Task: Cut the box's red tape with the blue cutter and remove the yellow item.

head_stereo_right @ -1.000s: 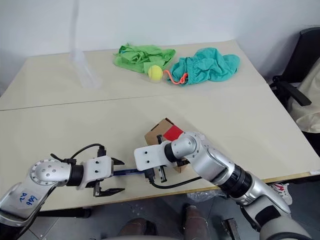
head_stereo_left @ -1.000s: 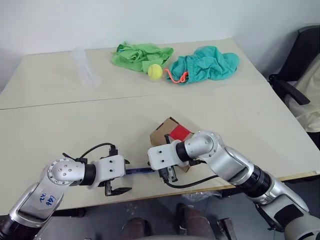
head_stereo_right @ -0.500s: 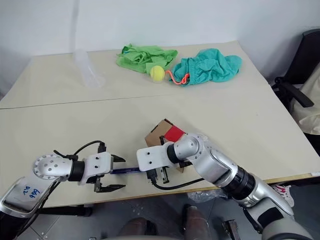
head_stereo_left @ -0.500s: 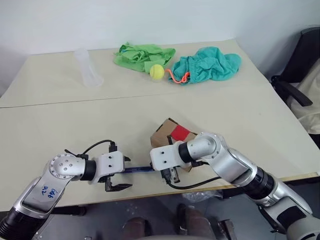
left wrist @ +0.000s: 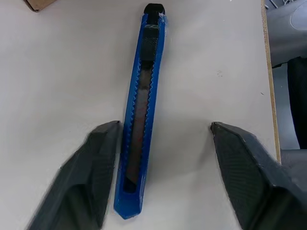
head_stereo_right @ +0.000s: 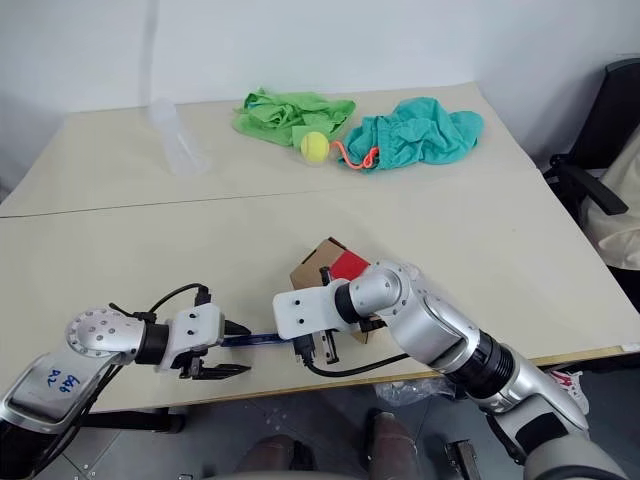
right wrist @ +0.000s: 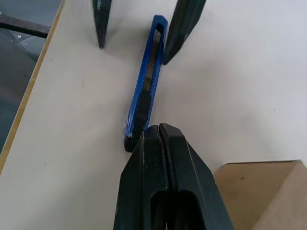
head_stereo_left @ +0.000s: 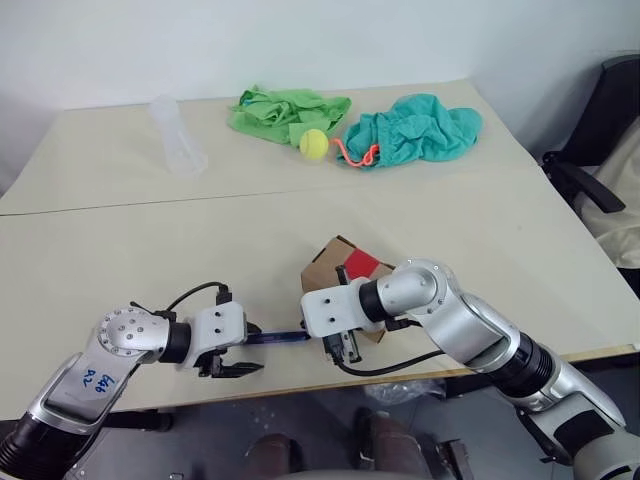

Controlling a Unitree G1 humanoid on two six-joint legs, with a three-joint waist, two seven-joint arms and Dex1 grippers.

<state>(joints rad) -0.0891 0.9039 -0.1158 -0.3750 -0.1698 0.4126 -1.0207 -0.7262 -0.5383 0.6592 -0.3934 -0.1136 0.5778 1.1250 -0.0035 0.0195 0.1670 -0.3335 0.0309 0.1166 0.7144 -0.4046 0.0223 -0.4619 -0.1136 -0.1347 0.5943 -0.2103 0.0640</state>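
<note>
On the beige surface (head_stereo_left: 150, 240), the blue cutter (left wrist: 140, 110) lies near the front edge beside the taped box (head_stereo_left: 345, 272). The left claw (left wrist: 163, 177) has narrowed around it, one finger touching, not yet clamped. The right claw (right wrist: 160, 143) stays shut just beside the cutter's rear end.

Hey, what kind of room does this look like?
Probably an office or lab: a plain beige table against a bare white wall, a dark office chair beside it, and test props such as a tennis ball and cloths.
</note>
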